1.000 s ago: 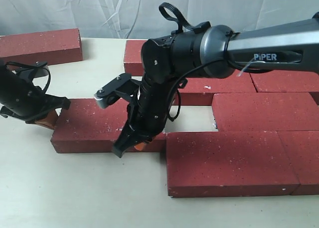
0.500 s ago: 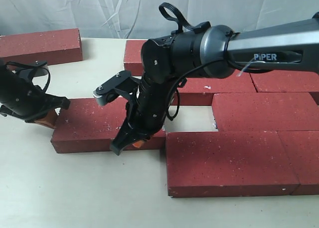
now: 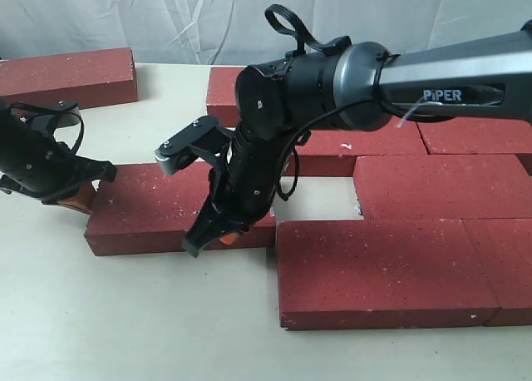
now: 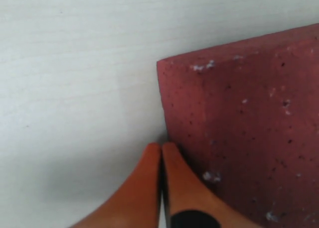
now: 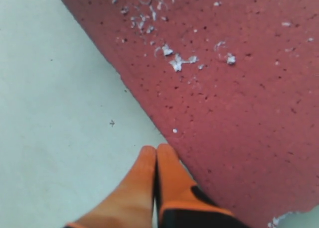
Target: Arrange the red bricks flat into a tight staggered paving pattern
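Observation:
One loose red brick lies flat, left of the paved group, with a gap behind its right end. My left gripper is shut and empty, its orange tips against the brick's left end face. My right gripper is also shut and empty, tips above the table touching the same brick's front edge near its right end. The paved red bricks include a front one, a middle-row one and others behind, partly hidden by the right arm.
Another red brick lies apart at the back left of the pale table. A grey cloth backdrop hangs behind. The right arm's black body covers the back-row bricks.
My right gripper has barely moved at the loose brick's front edge. The left gripper looks unmoved, but the brick's right end has been pushed slightly back.

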`<state>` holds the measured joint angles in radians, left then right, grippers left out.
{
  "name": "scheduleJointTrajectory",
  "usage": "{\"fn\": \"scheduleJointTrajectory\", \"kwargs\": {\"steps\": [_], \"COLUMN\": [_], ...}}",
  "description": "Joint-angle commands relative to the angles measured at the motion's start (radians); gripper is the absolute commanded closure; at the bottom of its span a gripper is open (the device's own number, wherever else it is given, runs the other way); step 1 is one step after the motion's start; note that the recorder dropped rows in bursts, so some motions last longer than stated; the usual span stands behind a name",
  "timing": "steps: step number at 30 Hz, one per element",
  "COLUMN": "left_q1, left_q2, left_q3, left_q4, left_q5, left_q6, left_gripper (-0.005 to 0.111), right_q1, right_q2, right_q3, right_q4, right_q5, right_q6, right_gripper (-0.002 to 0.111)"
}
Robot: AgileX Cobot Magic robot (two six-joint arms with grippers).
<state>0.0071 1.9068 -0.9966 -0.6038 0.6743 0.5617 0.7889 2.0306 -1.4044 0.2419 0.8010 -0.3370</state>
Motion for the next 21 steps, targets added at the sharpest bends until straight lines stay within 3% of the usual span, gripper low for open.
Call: {"fn": "scheduleJointTrajectory", "kwargs": {"steps": [1,21], "left_q1": [0.001,0.001], "left_q2": [0.000,0.002], "left_q3": [0.001,0.001], "left_q4": [-0.013,-0.028], "left_q5": [-0.001,0.002], "left_q6": [0.002,0.000], "left_gripper": [0.107,0.107], "right_q1": [0.001,0.001], "right_q2": [0.002,0.002], "right_q3": [0.006,0.006], "right_q4": [-0.011,-0.111], "right_q5": [0.003,0.027], "right_q6": [0.002,0.073], "right_gripper": [0.109,0.109]}}
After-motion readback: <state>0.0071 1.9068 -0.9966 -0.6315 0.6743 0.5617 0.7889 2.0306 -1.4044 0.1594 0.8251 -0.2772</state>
